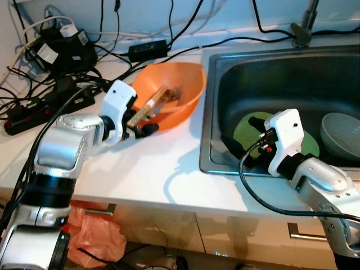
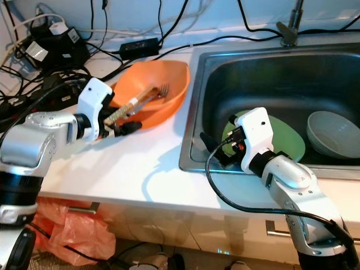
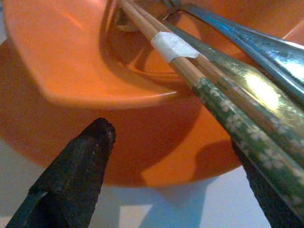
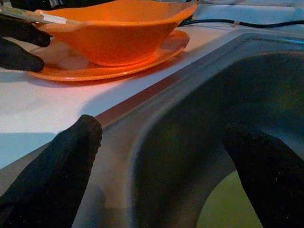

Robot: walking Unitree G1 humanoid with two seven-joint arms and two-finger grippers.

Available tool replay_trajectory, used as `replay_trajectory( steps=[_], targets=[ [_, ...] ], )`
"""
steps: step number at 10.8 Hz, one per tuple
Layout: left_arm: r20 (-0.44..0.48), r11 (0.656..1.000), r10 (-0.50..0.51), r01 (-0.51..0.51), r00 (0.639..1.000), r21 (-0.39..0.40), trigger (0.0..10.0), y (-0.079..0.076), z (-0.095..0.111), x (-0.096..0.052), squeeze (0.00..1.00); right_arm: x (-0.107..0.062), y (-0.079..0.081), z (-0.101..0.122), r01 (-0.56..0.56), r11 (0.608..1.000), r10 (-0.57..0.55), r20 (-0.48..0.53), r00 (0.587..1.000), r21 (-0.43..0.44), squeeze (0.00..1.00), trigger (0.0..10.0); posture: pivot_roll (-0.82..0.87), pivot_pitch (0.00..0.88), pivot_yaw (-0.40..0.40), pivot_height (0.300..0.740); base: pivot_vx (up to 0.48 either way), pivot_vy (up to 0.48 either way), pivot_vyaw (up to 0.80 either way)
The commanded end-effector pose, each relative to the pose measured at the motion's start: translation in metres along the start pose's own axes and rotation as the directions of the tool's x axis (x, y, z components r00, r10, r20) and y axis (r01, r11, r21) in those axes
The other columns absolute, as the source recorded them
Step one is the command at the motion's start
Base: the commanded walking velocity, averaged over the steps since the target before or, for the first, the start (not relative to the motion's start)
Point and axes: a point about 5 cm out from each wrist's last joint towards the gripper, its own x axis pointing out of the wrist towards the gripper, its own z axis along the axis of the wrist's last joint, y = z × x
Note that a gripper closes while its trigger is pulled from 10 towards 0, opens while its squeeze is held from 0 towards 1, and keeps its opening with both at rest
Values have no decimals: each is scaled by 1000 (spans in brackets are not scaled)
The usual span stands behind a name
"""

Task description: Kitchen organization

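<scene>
An orange bowl (image 1: 174, 93) sits on an orange plate (image 4: 118, 64) on the white counter (image 1: 152, 169), just beside the left rim of the steel sink (image 1: 216, 112). Inside the bowl lie a pair of wooden chopsticks (image 1: 147, 108) bound with a strip of white tape, green-patterned at the handle ends (clearest in the left wrist view), a metal spoon alongside them, and a metal fork (image 1: 173, 93) whose tines rest near the bowl's far side. The chopstick ends stick out over the bowl's near-left rim.

The left gripper (image 1: 142, 127) is at that near-left edge of the bowl, right under the protruding chopsticks, with its black fingers (image 3: 76, 175) spread apart and nothing between them; one finger points at the plate's edge, the other sits beneath the chopstick ends.

The right gripper (image 2: 216, 151) is held nearly level above the sink's near-left corner, its fingers (image 4: 57, 175) held wide apart and empty, one beside the sink's rim and the other over the basin. Just behind it a green plate (image 2: 287, 140) lies flat on the sink floor, and a grey bowl (image 2: 332, 132) sits to the right of that plate, touching or overlapping its edge.

Behind the orange bowl, a tangle of black cables, power strips (image 1: 34, 107) and a black adapter (image 1: 149, 49) covers the back-left of the counter. An orange plastic bag (image 1: 95, 236) hangs below the counter front, and the tap's base (image 1: 304, 28) stands behind the sink.
</scene>
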Motion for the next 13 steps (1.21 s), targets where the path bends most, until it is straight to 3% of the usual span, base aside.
replay_trajectory(
  steps=[1, 6, 13],
  targets=[
    [-70, 999, -31, 29, 997, -30, 10000, -2, -16, 1, 0, 3, 3, 3, -19, 1000, 19, 21, 1000, -3, 0, 10000, 93, 85, 192, 740, 0, 0, 0],
    [-55, 994, -107, 106, 993, -22, 10000, -25, -10, -12, 0, 8, 6, 2, -34, 999, 34, 28, 999, 1, 0, 10000, 123, 81, 184, 740, 0, 0, 0],
    [-25, 986, -169, 169, 985, 6, 10000, -40, 3, -24, 0, 11, 3, 1, -44, 999, 44, 29, 999, -9, 0, 10000, 129, 75, 172, 740, 0, 0, 0]
  ],
)
